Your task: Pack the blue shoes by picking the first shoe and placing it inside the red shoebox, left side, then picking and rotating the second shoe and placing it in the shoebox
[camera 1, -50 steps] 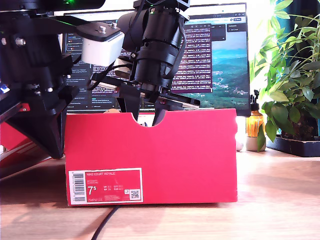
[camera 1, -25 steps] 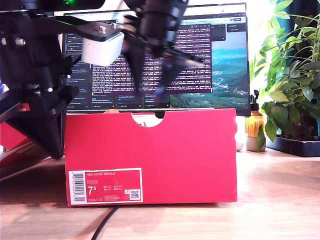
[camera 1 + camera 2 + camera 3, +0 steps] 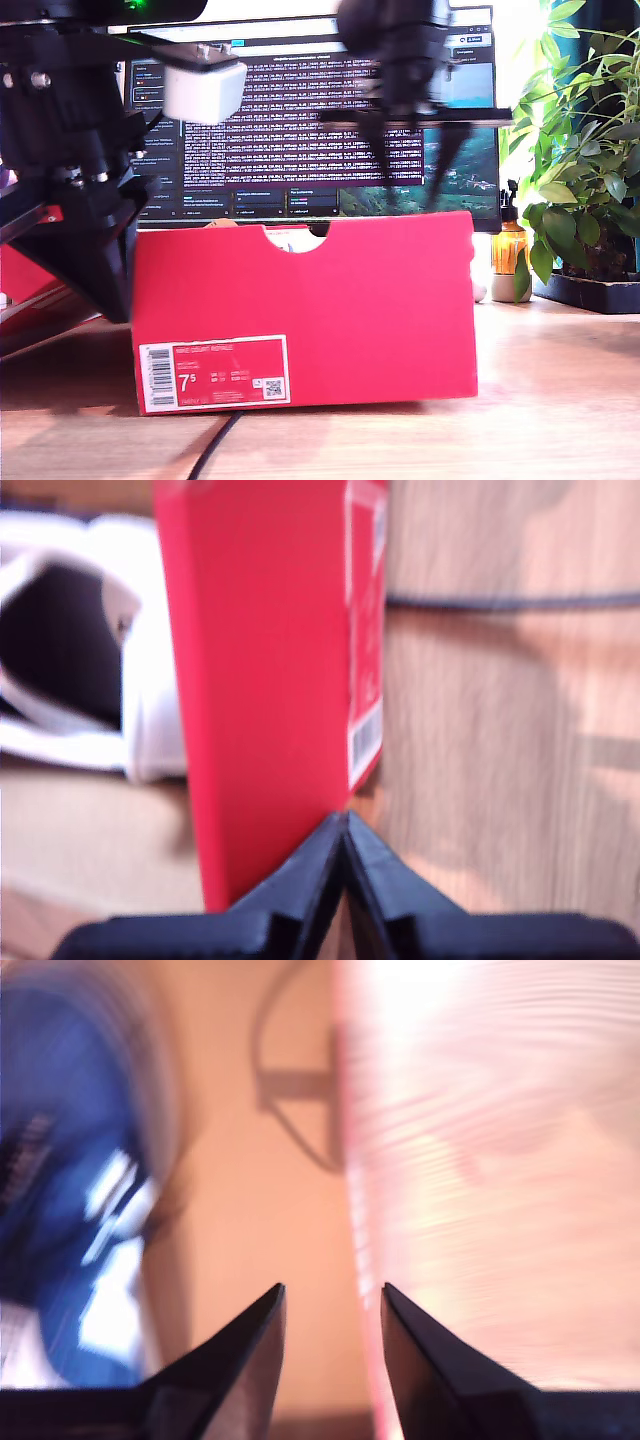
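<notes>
My second gripper (image 3: pixel 332 1305) has lifted out of the red shoebox (image 3: pixel 380 300) and swung toward the exterior view's right, fingers partly open, empty. A blue shoe (image 3: pixel 75 1190) blurs past below. My first gripper (image 3: pixel 345 840) is closed, empty, above the box's labelled wall.

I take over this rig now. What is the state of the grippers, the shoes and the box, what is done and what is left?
My first gripper: shut, holding nothing, over the box corner near the label.
My second gripper: open and empty, above the box toward the exterior view's right; its picture is blurred.
Inside the box, behind the front wall, a white-lined shoe opening shows, so one shoe seems packed.
The blue shoe lies inside the box, near my second gripper.
Left, probably: pick the other shoe, rotate it and place it in the box.
</notes>
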Controlling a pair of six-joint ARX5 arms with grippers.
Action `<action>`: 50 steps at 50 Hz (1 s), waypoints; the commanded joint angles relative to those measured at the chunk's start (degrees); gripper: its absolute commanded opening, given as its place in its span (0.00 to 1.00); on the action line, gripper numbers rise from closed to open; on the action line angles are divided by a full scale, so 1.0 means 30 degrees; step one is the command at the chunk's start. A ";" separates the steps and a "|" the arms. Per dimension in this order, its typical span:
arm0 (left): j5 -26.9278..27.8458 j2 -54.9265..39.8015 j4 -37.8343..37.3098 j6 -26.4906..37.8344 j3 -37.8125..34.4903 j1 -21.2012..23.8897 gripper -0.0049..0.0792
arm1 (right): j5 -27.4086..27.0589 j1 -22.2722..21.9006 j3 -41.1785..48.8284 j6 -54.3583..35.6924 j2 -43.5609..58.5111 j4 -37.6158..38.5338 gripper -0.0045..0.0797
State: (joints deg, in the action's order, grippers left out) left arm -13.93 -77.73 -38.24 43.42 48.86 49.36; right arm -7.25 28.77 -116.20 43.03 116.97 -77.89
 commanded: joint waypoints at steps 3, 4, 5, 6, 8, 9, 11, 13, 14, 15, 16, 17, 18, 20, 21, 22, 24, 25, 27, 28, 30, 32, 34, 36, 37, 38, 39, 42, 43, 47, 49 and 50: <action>0.0240 -0.0124 0.0197 0.0036 -0.0080 0.0044 0.04 | -0.1763 -0.0233 0.0146 0.2011 -0.2827 -0.0036 0.38; 0.0299 -0.0124 0.0204 0.0036 -0.0080 0.0044 0.04 | -0.2098 -0.0328 0.0146 0.2200 -0.3038 -0.0036 0.38; 0.0342 -0.0124 0.0204 0.0036 -0.0080 0.0044 0.04 | -0.2463 -0.0488 0.0146 0.2470 -0.3337 -0.0036 0.38; 0.0437 -0.0124 0.0197 0.0036 -0.0080 0.0044 0.04 | -0.2725 -0.0590 0.0146 0.2718 -0.3541 -0.0036 0.38; 0.0590 -0.0124 0.0204 0.0036 -0.0080 0.0044 0.04 | -0.2776 -0.0794 0.0146 0.3206 -0.4044 -0.0036 0.38; 0.0641 -0.0124 0.0204 0.0036 -0.0080 0.0044 0.04 | -0.2776 -0.0860 0.0146 0.3446 -0.4233 -0.0036 0.38; 0.0736 -0.0124 0.0204 0.0036 -0.0080 0.0044 0.04 | -0.2892 -0.1005 0.0146 0.3883 -0.4568 -0.0036 0.38; 0.0816 -0.0124 0.0204 0.0036 -0.0080 0.0044 0.04 | -0.3155 -0.1158 0.0146 0.4211 -0.4845 -0.0044 0.38; 0.0860 -0.0124 0.0204 0.0036 -0.0080 0.0044 0.04 | -0.3228 -0.1202 0.0146 0.4320 -0.4976 -0.0044 0.38; 0.0903 -0.0124 0.0204 0.0036 -0.0080 0.0044 0.04 | -0.3337 -0.1246 0.0146 0.4437 -0.5071 -0.0044 0.38; 0.0954 -0.0124 0.0204 0.0036 -0.0080 0.0044 0.04 | -0.3461 -0.1282 0.0146 0.4699 -0.5151 -0.0051 0.38; 0.1020 -0.0124 0.0204 0.0036 -0.0080 0.0044 0.04 | -0.3628 -0.1319 0.0153 0.4823 -0.5224 -0.0066 0.38; 0.1035 -0.0124 0.0204 0.0036 -0.0080 0.0044 0.04 | -0.3701 -0.1355 0.0160 0.4925 -0.5275 -0.0073 0.38; 0.1078 -0.0124 0.0204 0.0036 -0.0080 0.0044 0.04 | -0.3730 -0.1406 0.0168 0.5421 -0.5319 -0.0080 0.38; 0.1115 -0.0124 0.0204 0.0036 -0.0080 0.0044 0.04 | -0.3752 -0.1406 0.0168 0.5537 -0.5319 -0.0087 0.38; 0.1151 -0.0124 0.0204 0.0036 -0.0080 0.0044 0.04 | -0.3781 -0.1413 0.0175 0.5683 -0.5326 -0.0102 0.38; 0.1231 -0.0124 0.0204 0.0036 -0.0080 0.0044 0.04 | -0.3774 -0.1428 0.0219 0.5923 -0.5326 -0.0109 0.38; 0.1304 -0.0124 0.0204 0.0036 -0.0080 0.0044 0.04 | -0.3789 -0.1435 0.0240 0.6054 -0.5326 -0.0124 0.38; 0.1421 -0.0124 0.0204 0.0036 -0.0080 0.0044 0.04 | -0.3905 -0.1472 0.0335 0.6404 -0.5326 -0.0131 0.38; 0.1494 -0.0124 0.0211 0.0029 -0.0080 0.0044 0.04 | -0.4051 -0.1501 0.0393 0.6652 -0.5326 -0.0131 0.38; 0.1610 -0.0124 0.0204 0.0036 -0.0080 0.0044 0.04 | -0.4248 -0.1515 0.0612 0.7067 -0.5326 -0.0138 0.38; 0.1683 -0.0124 0.0211 0.0036 -0.0080 0.0044 0.04 | -0.4233 -0.1530 0.0882 0.7497 -0.5326 -0.0153 0.38; 0.1690 -0.0124 0.0211 0.0036 -0.0080 0.0044 0.04 | -0.4218 -0.1581 0.1231 0.8109 -0.5333 -0.0175 0.38; 0.1727 -0.0124 0.0211 0.0036 -0.0080 0.0044 0.04 | -0.4204 -0.1763 0.1610 0.8218 -0.5355 -0.0189 0.38; 0.1734 -0.0124 0.0211 0.0036 -0.0080 0.0044 0.04 | -0.4153 -0.1902 0.1851 0.8218 -0.5377 -0.0204 0.38; 0.1741 -0.0124 0.0204 0.0036 -0.0080 0.0044 0.04 | -0.4022 -0.2011 0.2120 0.8247 -0.5399 -0.0211 0.38; 0.1741 -0.0124 0.0211 0.0036 -0.0080 0.0044 0.04 | -0.3825 -0.2098 0.2404 0.8327 -0.5442 -0.0211 0.38; 0.1770 -0.0124 0.0204 0.0036 -0.0080 0.0044 0.04 | -0.3577 -0.2324 0.3570 0.8961 -0.5727 -0.0211 0.38; 0.1807 -0.0124 0.0204 0.0036 -0.0080 0.0044 0.04 | -0.3577 -0.2368 0.4000 0.9289 -0.5850 -0.0211 0.38; 0.2011 -0.0124 0.0204 0.0036 -0.0080 0.0044 0.04 | -0.3592 -0.2404 0.5362 0.9930 -0.6302 -0.0211 0.38; 0.2091 -0.0124 0.0211 0.0036 -0.0080 0.0044 0.04 | -0.3825 -0.2404 0.5748 1.0018 -0.6382 -0.0211 0.38; 0.2091 -0.0124 0.0211 0.0036 -0.0080 0.0044 0.04 | -0.3869 -0.2404 0.5836 1.0018 -0.6382 -0.0211 0.38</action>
State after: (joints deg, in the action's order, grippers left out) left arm -8.10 -77.71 -38.09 43.46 48.86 49.36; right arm -18.35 21.28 -99.35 72.47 99.50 -78.89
